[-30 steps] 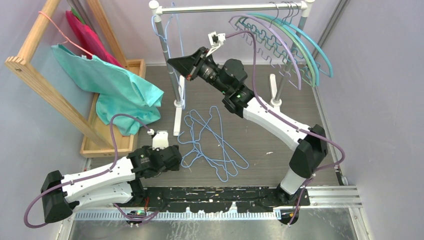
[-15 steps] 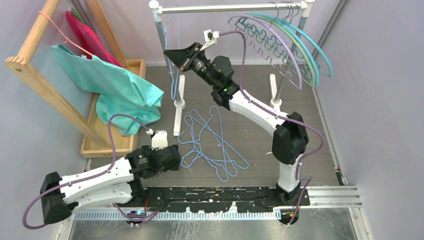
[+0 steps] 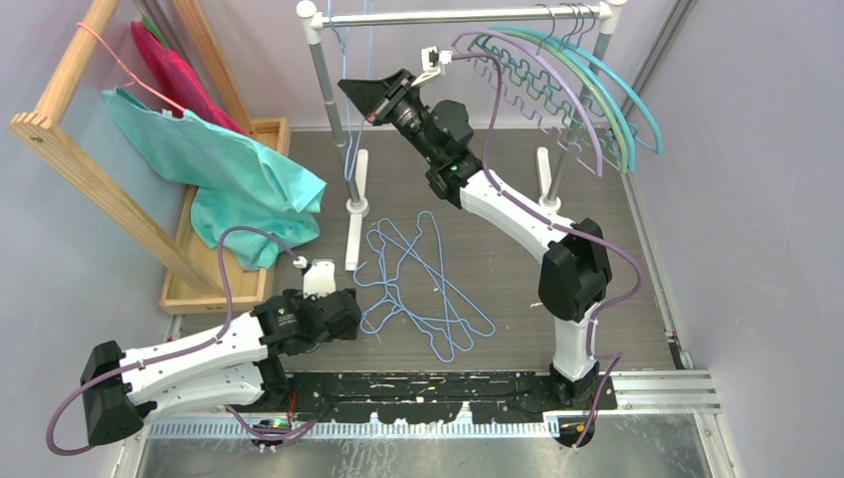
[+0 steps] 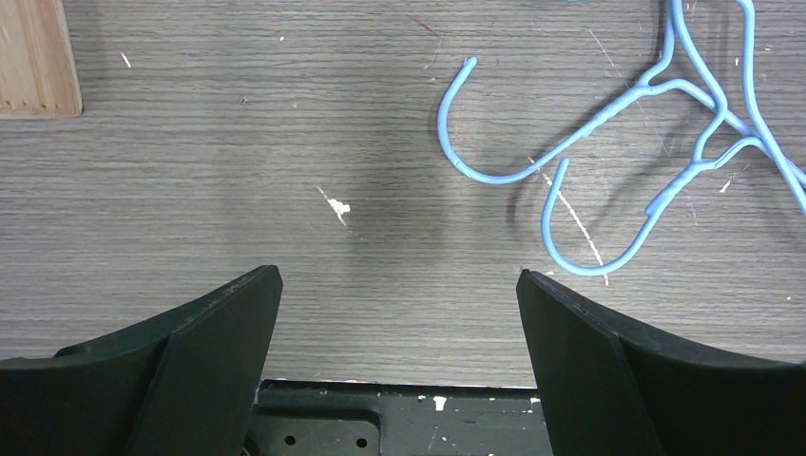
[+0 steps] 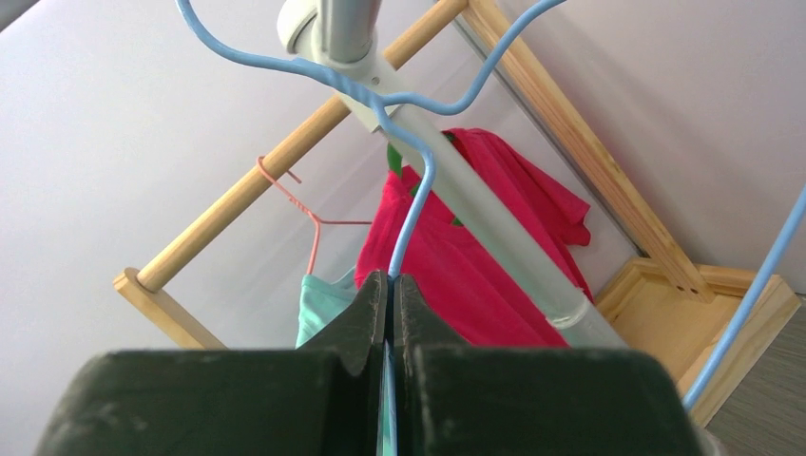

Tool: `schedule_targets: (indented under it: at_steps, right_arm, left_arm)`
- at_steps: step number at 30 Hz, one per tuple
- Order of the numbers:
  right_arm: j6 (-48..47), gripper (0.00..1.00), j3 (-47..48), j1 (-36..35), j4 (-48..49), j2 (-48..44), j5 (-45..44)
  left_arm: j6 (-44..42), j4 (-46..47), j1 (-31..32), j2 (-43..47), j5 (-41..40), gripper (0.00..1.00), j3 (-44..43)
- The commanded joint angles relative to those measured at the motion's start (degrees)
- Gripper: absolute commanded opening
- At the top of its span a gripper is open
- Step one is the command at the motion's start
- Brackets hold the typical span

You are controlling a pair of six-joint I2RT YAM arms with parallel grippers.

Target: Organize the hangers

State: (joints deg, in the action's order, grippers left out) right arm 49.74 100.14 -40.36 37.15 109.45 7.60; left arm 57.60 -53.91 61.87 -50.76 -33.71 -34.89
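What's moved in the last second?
The right gripper, shut on a blue hanger, went farther from the bases, closer to the rail's left end. The open left gripper and the loose hangers stayed put.

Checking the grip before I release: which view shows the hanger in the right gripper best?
Right wrist: the right gripper is shut on the hanger, seen close up. Top view shows that hanger only as a faint blue line near the gripper. Left wrist shows none of it, just loose hangers.
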Motion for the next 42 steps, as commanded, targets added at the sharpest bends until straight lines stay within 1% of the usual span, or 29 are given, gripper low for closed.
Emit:
schedule_targets:
  at_steps: [1,3,5,7,8,9,11,12,13,14,15,16,17,21,25,28,30,32,33,35,36,37,39,40,42]
  right_arm:
    - [1.04,0.01,2.48,0.29,-2.30,1.00,-1.05]
    - [0.86,0.02,1.80,0.35,-2.71,0.68,-0.08]
    - [0.44,0.05,0.33,0.32,-3.29,-0.25,0.05]
    - [-0.03,0.13,-1.53,0.31,-3.31,-1.36,0.30]
    - [-0.47,0.19,-2.47,0.28,-3.08,-1.95,0.83]
    - [-0.97,0.26,-3.53,0.27,-2.67,-2.65,1.37]
    - [-1.91,0.44,-5.94,0.22,-1.45,-4.41,2.14]
    - [-2.49,0.50,-7.79,0.15,-0.62,-5.58,2.22]
    - [-3.16,0.58,-9.71,0.12,0.38,-7.21,1.59]
    - [-4.26,0.70,-12.02,-0.08,0.61,-9.13,0.46]
    - [-6.14,0.89,-15.07,-0.31,0.41,-11.16,-0.96]
    - [-8.39,0.98,-16.99,-0.78,-0.50,-13.41,-2.28]
    - [-10.36,1.00,-19.21,-1.09,-1.36,-15.39,-3.17]
    - [-15.37,1.00,-28.90,-2.20,-3.79,-24.21,-5.69]
    - [-22.98,1.00,-38.47,-5.38,-11.97,-31.14,-10.56]
    - [-25.52,1.00,-45.69,-7.59,-17.93,-34.51,-14.14]
    - [-27.29,0.98,-50.13,-10.54,-21.25,-36.33,-19.33]
    - [-29.47,0.96,-52.41,-13.98,-26.09,-36.66,-25.56]
    - [-29.79,0.93,-52.83,-15.80,-29.97,-36.29,-28.38]
    - [-30.01,0.86,-53.06,-18.75,-34.67,-34.88,-32.62]
    - [-30.04,0.78,-53.11,-19.95,-36.70,-33.84,-34.26]
    - [-30.01,0.67,-52.99,-21.28,-38.20,-32.99,-35.06]
    - [-30.36,0.52,-53.02,-22.69,-40.18,-31.21,-35.52]
    - [-30.39,0.50,-52.95,-23.22,-40.71,-30.45,-36.02]
    - [-30.40,0.50,-52.94,-23.69,-41.00,-29.14,-35.56]
  left_arm:
    - [-0.39,1.28,-0.15,0.16,-1.39,0.98,-0.85]
    - [-0.40,1.23,-0.14,0.16,-1.35,0.98,-0.88]
    - [-0.45,1.24,-0.12,0.07,-1.23,0.98,-0.92]
    - [-0.40,1.25,-0.19,0.09,-1.26,0.98,-0.88]
    - [-0.43,1.19,-0.17,0.07,-1.25,0.98,-0.88]
    - [-0.44,1.22,-0.12,0.06,-1.24,0.98,-0.87]
    - [-0.43,1.18,-0.12,-0.13,-1.35,0.98,-0.90]
    - [-0.32,1.19,-0.16,-0.32,-1.35,0.98,-0.96]
    - [-0.30,1.06,-0.17,-0.47,-1.31,0.98,-1.06]
    - [-0.29,1.01,-0.17,-0.63,-1.23,0.98,-1.10]
    - [-0.16,0.96,-0.10,-0.84,-1.22,0.98,-1.14]
    - [-0.01,0.95,-0.11,-0.96,-1.14,0.98,-1.15]
    - [0.04,0.91,-0.16,-1.05,-1.11,0.98,-1.16]
    - [-0.03,0.82,-0.17,-1.31,-1.22,0.98,-1.31]
    - [0.25,0.33,-0.14,-1.61,-1.46,0.98,-1.52]
    - [0.56,0.21,-0.17,-1.25,-1.52,0.98,-1.46]
    - [0.77,0.12,-0.17,-0.92,-1.56,0.98,-1.29]
    - [0.94,0.00,-0.17,-0.68,-1.60,0.98,-1.32]
    - [1.02,-0.11,-0.17,-0.51,-1.59,0.98,-1.29]
    - [1.24,-0.40,-0.17,-0.49,-1.51,0.98,-1.39]
    - [1.37,-0.50,-0.12,-0.49,-1.48,0.98,-1.40]
    - [1.52,-0.65,-0.16,-0.56,-1.48,0.98,-1.37]
    - [1.79,-0.58,-0.16,-0.56,-1.29,0.98,-1.21]
    - [1.80,-0.46,-0.17,-0.48,-1.19,0.98,-1.11]
    - [1.82,-0.21,-0.16,-0.52,-1.09,0.98,-0.99]
